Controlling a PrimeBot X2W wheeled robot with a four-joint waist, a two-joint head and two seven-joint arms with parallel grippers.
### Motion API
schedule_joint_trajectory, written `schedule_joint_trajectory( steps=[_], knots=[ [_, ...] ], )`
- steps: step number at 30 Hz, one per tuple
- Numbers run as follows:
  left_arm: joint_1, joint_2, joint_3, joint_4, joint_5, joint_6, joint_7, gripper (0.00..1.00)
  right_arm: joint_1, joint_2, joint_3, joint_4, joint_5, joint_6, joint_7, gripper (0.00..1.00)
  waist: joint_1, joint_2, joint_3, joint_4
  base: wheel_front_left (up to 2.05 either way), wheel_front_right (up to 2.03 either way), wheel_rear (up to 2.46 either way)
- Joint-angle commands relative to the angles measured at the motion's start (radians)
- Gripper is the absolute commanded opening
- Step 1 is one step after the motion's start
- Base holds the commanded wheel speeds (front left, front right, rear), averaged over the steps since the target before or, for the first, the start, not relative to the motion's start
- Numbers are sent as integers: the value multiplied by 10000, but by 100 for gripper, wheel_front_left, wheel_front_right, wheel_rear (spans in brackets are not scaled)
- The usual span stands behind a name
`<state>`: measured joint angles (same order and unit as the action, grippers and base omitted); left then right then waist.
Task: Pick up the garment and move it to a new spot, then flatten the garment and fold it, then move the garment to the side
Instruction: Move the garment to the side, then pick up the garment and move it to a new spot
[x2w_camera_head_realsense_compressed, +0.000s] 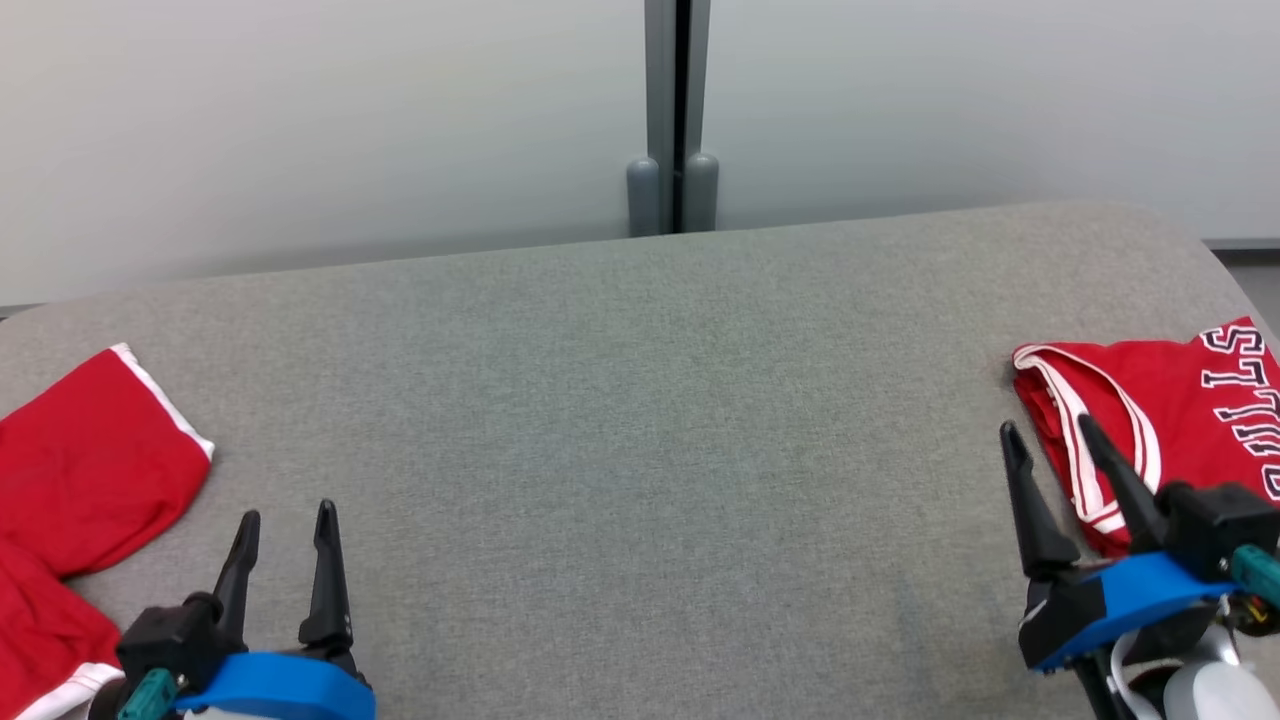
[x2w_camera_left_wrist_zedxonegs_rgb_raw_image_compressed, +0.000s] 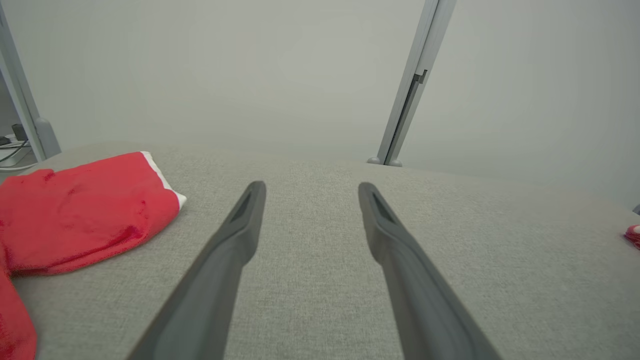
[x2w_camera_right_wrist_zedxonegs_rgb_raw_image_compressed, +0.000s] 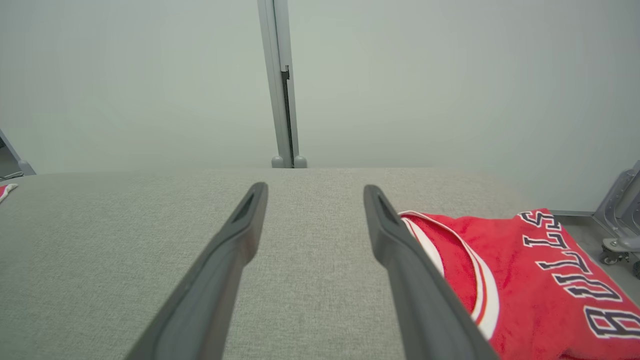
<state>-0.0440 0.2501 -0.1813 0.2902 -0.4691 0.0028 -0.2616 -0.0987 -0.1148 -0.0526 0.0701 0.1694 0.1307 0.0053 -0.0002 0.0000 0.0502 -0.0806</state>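
Observation:
The garment (x2w_camera_head_realsense_compressed: 1180, 400) is a red jersey with white trim and dark "BULLS" lettering, lying folded at the right end of the grey table (x2w_camera_head_realsense_compressed: 640, 400). My right gripper (x2w_camera_head_realsense_compressed: 1048, 428) stands open at its left edge, with nothing between the fingers. In the right wrist view the garment (x2w_camera_right_wrist_zedxonegs_rgb_raw_image_compressed: 540, 280) lies just right of the right gripper (x2w_camera_right_wrist_zedxonegs_rgb_raw_image_compressed: 315, 186), partly behind one finger. My left gripper (x2w_camera_head_realsense_compressed: 288, 510) is open and empty over bare table at the lower left; the left wrist view shows the left gripper (x2w_camera_left_wrist_zedxonegs_rgb_raw_image_compressed: 311, 186) with bare cloth between its fingers.
A second red cloth with white trim (x2w_camera_head_realsense_compressed: 90, 450) lies at the table's left end, left of the left gripper, also in the left wrist view as red cloth (x2w_camera_left_wrist_zedxonegs_rgb_raw_image_compressed: 85, 215). A grey post (x2w_camera_head_realsense_compressed: 675, 120) stands against the pale wall behind the table. The table's right edge curves down near the jersey.

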Motion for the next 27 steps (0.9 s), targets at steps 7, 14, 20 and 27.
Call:
schedule_joint_trajectory(
  steps=[7,14,20,27],
  knots=[
    [533,-285,283,9,273,-22,-43,100,683,-28,102,675,-177,1,-717,100,2,0,-332,301,0,0,0],
    [616,-466,442,105,412,-162,-44,100,645,82,-70,973,-302,1,-877,100,2,0,-501,389,0,0,0],
    [681,-540,617,148,456,-229,-44,100,422,165,-11,1140,-378,1,-793,100,2,0,-521,330,0,0,0],
    [623,-595,615,180,548,-278,-45,100,348,-45,268,1311,-222,1,-701,100,2,0,-512,617,0,0,0]
  ],
)
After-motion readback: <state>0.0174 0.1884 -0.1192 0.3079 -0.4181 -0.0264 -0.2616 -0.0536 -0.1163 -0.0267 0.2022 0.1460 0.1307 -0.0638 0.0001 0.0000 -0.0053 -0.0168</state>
